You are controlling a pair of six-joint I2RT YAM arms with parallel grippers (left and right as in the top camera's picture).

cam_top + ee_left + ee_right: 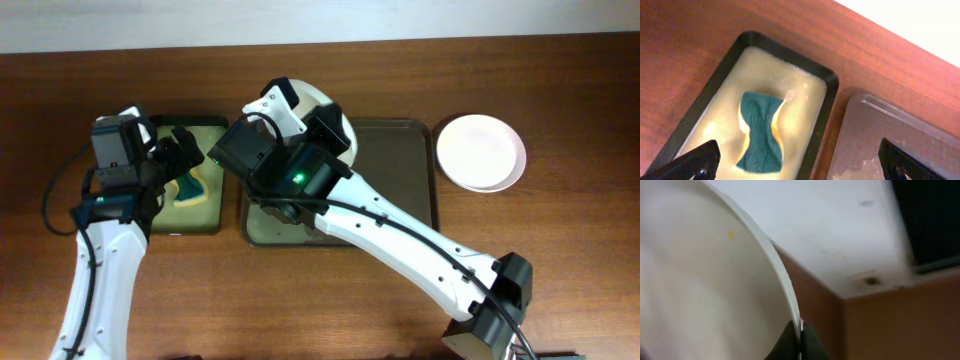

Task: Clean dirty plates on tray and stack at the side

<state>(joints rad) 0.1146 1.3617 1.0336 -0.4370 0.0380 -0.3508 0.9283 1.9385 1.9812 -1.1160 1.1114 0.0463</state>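
From where I stand, the left arm (95,270) comes up from the near left edge and leans forward. The left gripper (188,158) points down with its two fingers spread wide, holding nothing. The right arm (400,240) stretches from the near right corner diagonally toward the left, with a green light glowing on its wrist (297,178). The right gripper (800,340) is held nearly level, its fingers pinched onto the rim of a tilted plate (700,280).
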